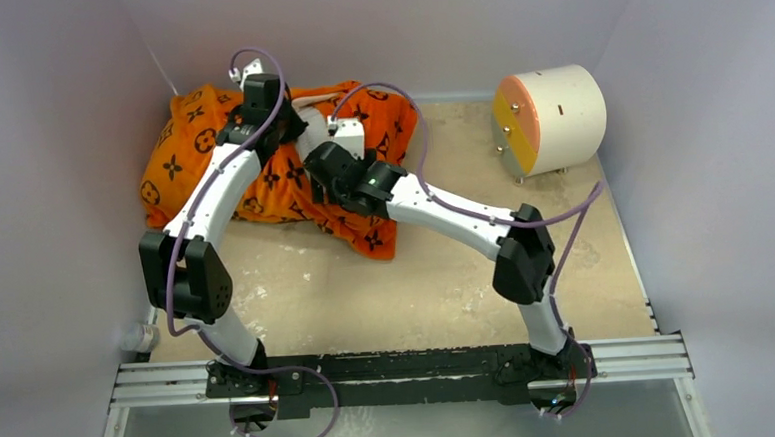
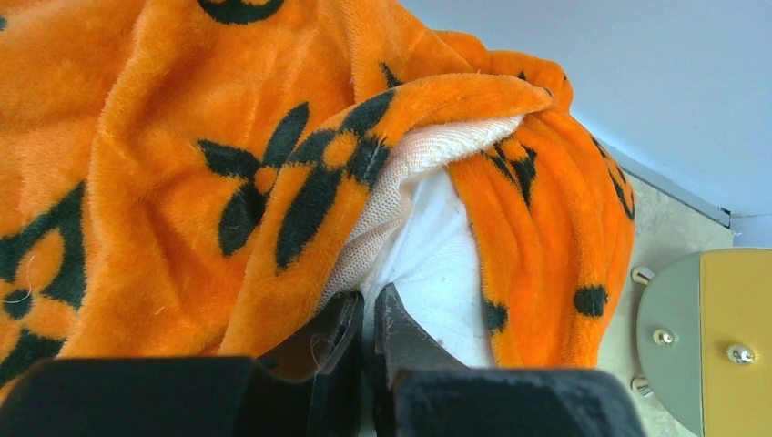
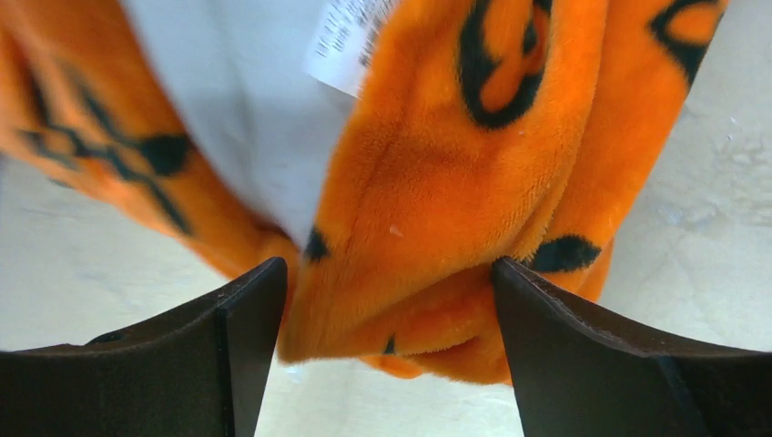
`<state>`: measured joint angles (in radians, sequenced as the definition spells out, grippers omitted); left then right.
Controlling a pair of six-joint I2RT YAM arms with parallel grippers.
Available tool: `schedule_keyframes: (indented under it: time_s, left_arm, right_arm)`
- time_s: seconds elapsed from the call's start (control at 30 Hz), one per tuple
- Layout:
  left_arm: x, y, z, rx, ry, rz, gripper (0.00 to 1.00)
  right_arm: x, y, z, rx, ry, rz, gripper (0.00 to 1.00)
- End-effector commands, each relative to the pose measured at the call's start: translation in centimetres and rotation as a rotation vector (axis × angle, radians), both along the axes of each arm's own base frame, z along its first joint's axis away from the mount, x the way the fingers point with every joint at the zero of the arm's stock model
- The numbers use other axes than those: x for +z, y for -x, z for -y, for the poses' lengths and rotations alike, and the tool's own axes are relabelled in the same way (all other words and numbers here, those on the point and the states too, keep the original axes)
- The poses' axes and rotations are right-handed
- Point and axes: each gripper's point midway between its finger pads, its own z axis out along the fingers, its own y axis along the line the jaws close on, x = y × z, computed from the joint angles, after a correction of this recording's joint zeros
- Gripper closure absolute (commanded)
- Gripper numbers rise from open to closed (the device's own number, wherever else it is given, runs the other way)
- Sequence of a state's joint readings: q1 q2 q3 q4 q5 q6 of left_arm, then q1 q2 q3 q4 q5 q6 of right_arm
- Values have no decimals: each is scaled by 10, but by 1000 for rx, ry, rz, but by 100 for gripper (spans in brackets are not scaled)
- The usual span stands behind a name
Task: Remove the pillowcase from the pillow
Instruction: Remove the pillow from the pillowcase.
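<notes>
2 claws work at the pillowcase (image 1: pixel 190 154), which lies bunched on the bench (image 1: pixel 447 285), well apart from the white cylinder (image 1: pixel 558 114) and to its left in the top view. The pillow (image 2: pixel 428 259) is inside the pillowcase. Only a white strip of it shows at the mouth of the sack, on the side that faces the cylinder.

The left claw (image 2: pixel 367 332) is closed, with its fingertips together right at the hem where the orange plush meets the white cloth. I cannot tell if it holds the hem only, the pillow only, or both. The right claw (image 3: pixel 387 273) is open wide, nearer to the cylinder than the left one. A thick fold of orange plush hangs between its 2 fingers. A white printed label (image 3: pixel 350 36) sits above that fold.

I judge 3 risks from here.
- 1st, if the left claw pinches pillow and hem together, any pull probably drags the whole bundle and the sack does not slide off.
- 2nd, the right claw may close on the fold with a pillow corner inside it, because the plush is thick and hides what is under it. Then both arms would hold the same thing.
- 3rd, nothing pins the pillow down, so a pull toward the cylinder could carry everything across the bench, perhaps into the cylinder.

The plush also looks soft, so a shallow grip may slip out.
</notes>
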<state>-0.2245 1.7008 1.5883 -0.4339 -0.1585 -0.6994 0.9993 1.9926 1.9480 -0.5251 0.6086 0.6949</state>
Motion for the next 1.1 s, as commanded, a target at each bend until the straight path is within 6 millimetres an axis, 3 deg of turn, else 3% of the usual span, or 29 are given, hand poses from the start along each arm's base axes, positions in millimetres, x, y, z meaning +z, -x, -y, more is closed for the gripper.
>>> schedule_keyframes:
  time_s: [0.0,0.2,0.3,0.37,0.47,0.6,0.67,0.77,0.9,0.97,1.0,1.07]
  left_arm:
    - [98,-7,-3,31,71,274,100]
    - [108,-8,-13,56,16,281,100]
    - [113,-9,-20,78,-17,286,100]
    - [118,-10,-25,93,-25,292,100]
    - [132,-12,-33,118,-18,315,100]
    - [163,-15,-44,120,54,375,100]
    - [183,-13,-51,107,81,405,100]
    - [210,-7,-70,96,117,446,100]
    - [224,-1,-93,29,189,459,100]
    - [221,5,-83,-79,224,440,100]
    - [216,9,-72,-150,240,422,100]
    - [200,24,-46,-298,285,385,100]
  right_arm:
    - [-23,7,20,-22,79,-70,21]
    - [-63,34,59,-84,135,-147,74]
    - [-77,60,82,-94,123,-190,93]
    - [-93,80,97,-92,127,-229,100]
    - [-118,105,109,-84,127,-284,100]
    - [-168,133,111,-59,99,-411,100]
    - [-184,134,109,-53,71,-432,100]
    - [-196,124,109,-74,54,-432,100]
    - [-204,98,113,-110,68,-382,100]
    - [-201,80,107,-98,62,-335,100]
    - [-197,70,103,-83,62,-306,95]
    - [-177,49,91,-47,60,-230,76]
